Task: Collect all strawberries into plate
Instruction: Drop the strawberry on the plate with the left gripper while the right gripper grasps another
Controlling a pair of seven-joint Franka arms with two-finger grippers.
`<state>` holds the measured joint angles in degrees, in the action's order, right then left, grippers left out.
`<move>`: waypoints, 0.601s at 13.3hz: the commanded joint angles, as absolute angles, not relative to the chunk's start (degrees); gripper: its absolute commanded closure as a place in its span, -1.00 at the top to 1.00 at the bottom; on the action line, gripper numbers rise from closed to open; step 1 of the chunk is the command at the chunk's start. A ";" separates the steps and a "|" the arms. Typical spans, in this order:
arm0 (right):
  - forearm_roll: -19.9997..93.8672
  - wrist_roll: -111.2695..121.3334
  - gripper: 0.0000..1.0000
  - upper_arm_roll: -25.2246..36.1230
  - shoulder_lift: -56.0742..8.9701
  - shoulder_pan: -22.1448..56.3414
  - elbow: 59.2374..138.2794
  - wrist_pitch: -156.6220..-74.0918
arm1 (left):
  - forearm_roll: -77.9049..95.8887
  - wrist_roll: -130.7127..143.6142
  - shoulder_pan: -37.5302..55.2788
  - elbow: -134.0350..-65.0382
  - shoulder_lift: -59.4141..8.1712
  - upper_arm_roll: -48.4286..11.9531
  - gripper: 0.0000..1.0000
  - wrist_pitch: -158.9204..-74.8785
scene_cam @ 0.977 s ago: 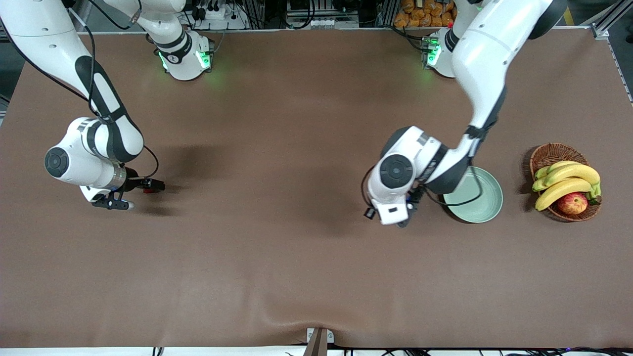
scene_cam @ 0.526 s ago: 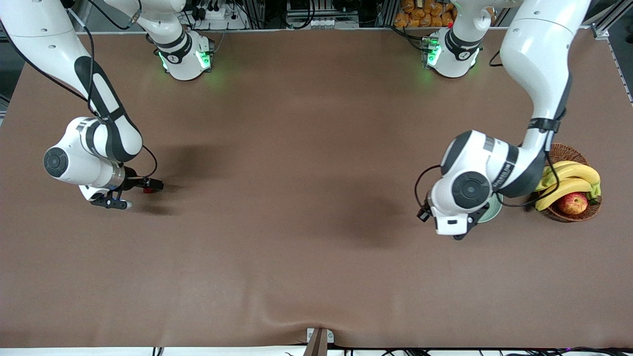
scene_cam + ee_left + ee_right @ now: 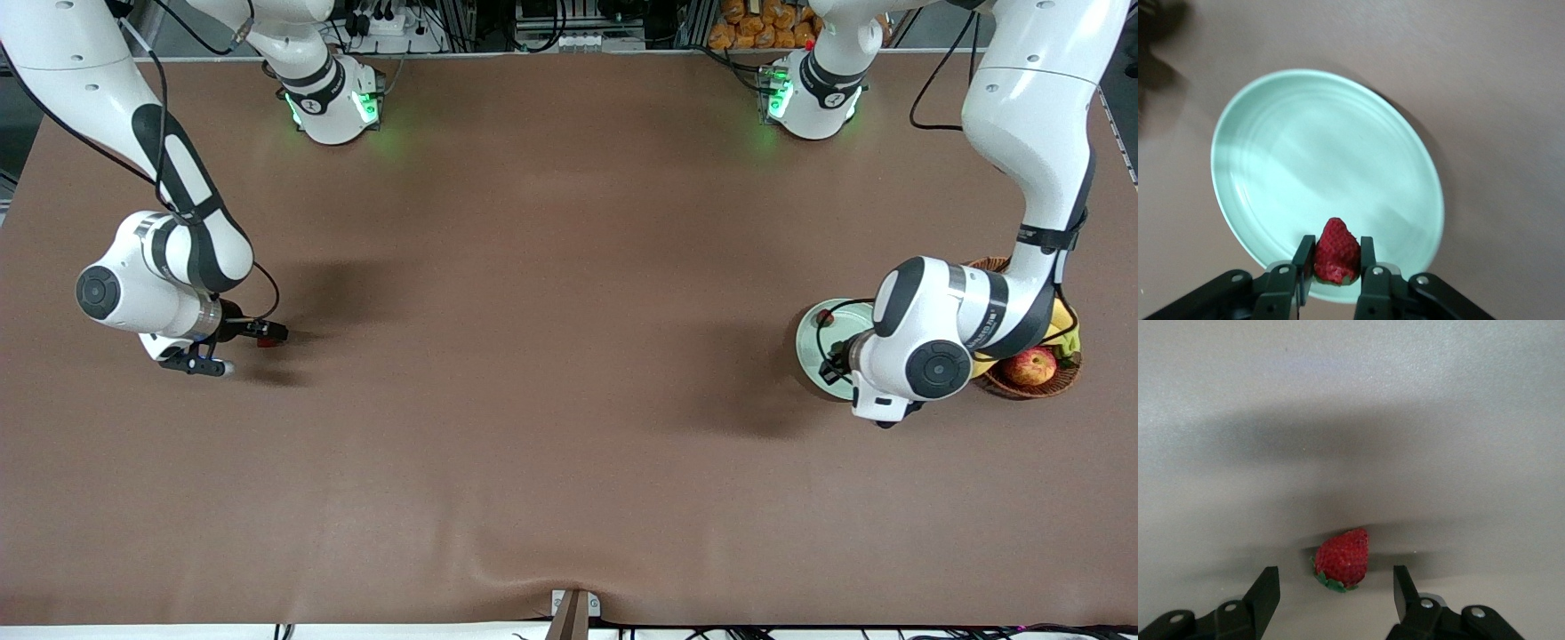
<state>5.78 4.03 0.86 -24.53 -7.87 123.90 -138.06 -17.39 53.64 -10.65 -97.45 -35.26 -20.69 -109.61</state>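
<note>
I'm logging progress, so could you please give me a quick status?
Left tool shut on strawberry over plate. Right tool open around second strawberry on table. Nothing in the way.

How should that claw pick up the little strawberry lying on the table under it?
Probably from straight above, pinching the strawberry across its plump red middle, not the leafy cap. It lies on its side between the right gripper's open fingers, which already straddle it.

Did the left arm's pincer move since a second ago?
Yes. The left pincer, shut on a strawberry, went toward the fruit basket and now hangs over the plate.
</note>
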 commanded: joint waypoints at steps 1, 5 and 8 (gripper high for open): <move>3.78 2.99 0.42 0.35 -25.31 -9.14 122.87 -137.99 | -18.90 53.26 -10.99 -100.28 -34.72 -21.27 0.81 -111.88; 3.78 2.90 -0.10 0.26 -25.75 -9.23 122.78 -138.08 | -18.90 53.87 -10.11 -99.50 -33.14 -21.53 1.00 -111.27; 3.78 2.90 -0.61 0.26 -26.28 -9.14 122.34 -138.16 | -18.63 53.79 -9.49 -99.40 -29.98 -22.93 1.00 -110.83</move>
